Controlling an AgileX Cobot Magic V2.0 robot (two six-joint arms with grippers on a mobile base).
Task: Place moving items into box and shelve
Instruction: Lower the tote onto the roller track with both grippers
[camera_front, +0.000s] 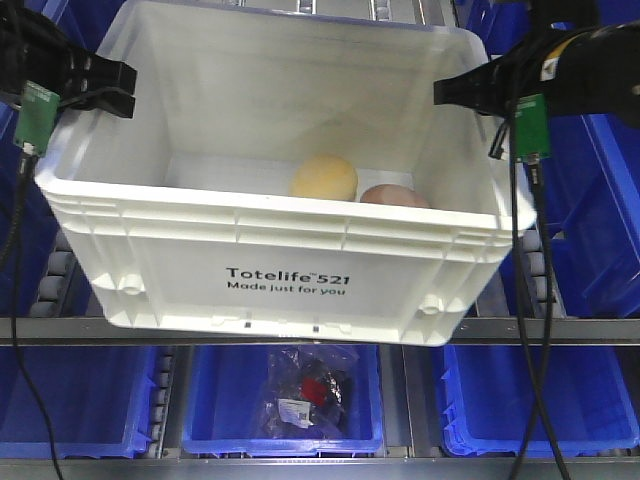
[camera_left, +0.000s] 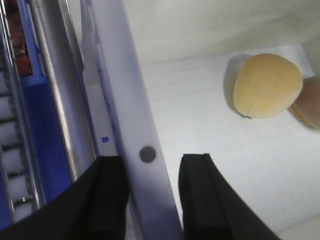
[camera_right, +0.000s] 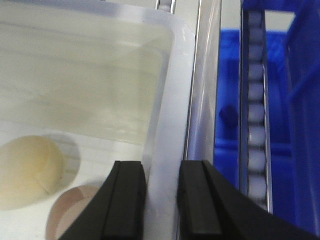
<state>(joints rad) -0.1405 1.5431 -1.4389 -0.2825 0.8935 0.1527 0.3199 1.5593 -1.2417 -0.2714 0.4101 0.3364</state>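
Note:
The white box (camera_front: 280, 215), printed "Totelife 521", is held up above the shelf's roller track, slightly tilted. Both moving items lie inside it: the pale yellow lump (camera_front: 324, 178) and the pinkish-brown lump (camera_front: 393, 195), touching each other near the right wall. My left gripper (camera_front: 118, 88) clamps the box's left rim (camera_left: 120, 90), one finger on each side of the wall. My right gripper (camera_front: 450, 92) is shut on the right rim (camera_right: 172, 100) the same way. The left wrist view shows the yellow lump (camera_left: 267, 86) and the pink one (camera_left: 309, 102); the right wrist view shows them too (camera_right: 27, 172) (camera_right: 75, 210).
Blue bins fill the lower shelf; the middle one (camera_front: 285, 435) holds a plastic bag with dark and red contents. More blue bins (camera_front: 600, 220) stand to the right. Metal roller rails (camera_right: 255, 100) run beside the box, and a grey shelf beam (camera_front: 560, 330) crosses below it.

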